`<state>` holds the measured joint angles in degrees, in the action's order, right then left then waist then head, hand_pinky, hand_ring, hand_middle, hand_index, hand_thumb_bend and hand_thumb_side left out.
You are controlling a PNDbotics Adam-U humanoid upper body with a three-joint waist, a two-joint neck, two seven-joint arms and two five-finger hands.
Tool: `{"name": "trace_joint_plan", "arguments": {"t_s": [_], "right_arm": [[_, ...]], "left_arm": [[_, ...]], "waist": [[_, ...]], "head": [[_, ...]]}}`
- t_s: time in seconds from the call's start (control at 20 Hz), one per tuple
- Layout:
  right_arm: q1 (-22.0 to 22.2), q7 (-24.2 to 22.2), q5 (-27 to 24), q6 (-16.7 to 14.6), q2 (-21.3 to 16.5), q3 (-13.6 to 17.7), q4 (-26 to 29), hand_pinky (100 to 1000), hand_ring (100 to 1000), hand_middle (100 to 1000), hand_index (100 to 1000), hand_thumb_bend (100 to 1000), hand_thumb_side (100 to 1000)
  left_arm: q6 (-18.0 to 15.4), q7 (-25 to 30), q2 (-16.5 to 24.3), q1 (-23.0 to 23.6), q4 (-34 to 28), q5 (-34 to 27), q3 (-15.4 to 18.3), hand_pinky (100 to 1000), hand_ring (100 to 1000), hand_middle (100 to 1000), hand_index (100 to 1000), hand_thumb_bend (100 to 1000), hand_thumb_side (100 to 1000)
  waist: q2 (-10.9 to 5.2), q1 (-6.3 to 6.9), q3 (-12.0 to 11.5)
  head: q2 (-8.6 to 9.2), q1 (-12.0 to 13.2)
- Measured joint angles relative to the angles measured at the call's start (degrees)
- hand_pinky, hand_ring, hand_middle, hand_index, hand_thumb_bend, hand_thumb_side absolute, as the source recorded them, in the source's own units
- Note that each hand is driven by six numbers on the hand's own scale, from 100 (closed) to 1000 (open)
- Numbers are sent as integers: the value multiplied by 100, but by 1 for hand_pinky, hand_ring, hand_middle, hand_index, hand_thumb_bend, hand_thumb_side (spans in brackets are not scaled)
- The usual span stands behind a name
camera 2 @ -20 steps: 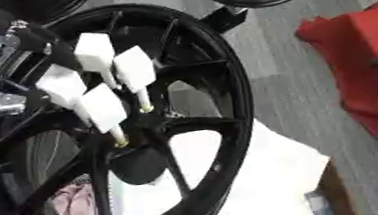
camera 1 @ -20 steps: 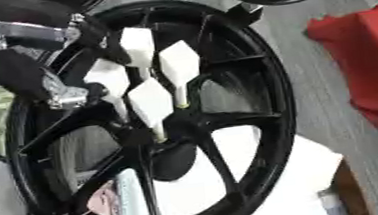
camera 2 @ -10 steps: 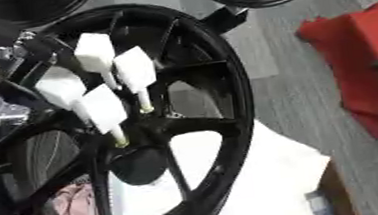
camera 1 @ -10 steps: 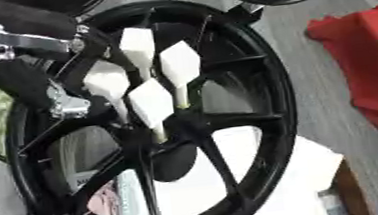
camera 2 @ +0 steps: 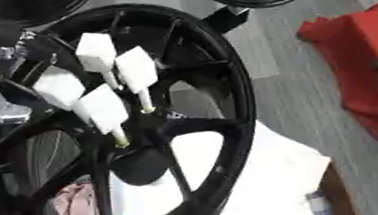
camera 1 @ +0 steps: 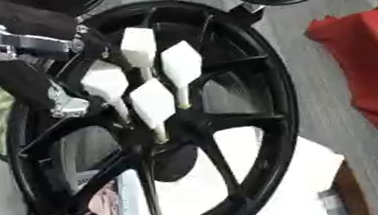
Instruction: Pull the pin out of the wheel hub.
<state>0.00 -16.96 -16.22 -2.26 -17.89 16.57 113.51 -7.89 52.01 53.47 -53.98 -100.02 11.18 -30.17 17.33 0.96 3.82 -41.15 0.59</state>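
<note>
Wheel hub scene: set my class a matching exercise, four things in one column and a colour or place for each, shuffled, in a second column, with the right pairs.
Things:
1. wheel hub
2. pins
3. cloth
4. left hand

Descriptions:
A. red, at the right edge
B. white, standing in the middle of the wheel
C. black with spokes
D. black and silver, at the upper left over the rim

Pairs: 1-C, 2-B, 3-A, 4-D
</note>
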Motion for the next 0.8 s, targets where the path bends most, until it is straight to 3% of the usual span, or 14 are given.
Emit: {"name": "trace_joint_plan", "arguments": {"t_s": [0.45,0.8], "right_arm": [[-4,-18,1,17,5,0,0,982,759,504,594,129,166],[-22,-22,19,21,44,1,0,982,760,504,594,126,166]], "left_arm": [[-171,-5,-3,0,147,125,28,859,846,815,931,196,585],[-281,-23,-53,-1,258,251,37,843,824,787,898,113,455]], "waist": [[8,15,8],[34,15,13]], "head": [[103,-23],[125,-25]]}}
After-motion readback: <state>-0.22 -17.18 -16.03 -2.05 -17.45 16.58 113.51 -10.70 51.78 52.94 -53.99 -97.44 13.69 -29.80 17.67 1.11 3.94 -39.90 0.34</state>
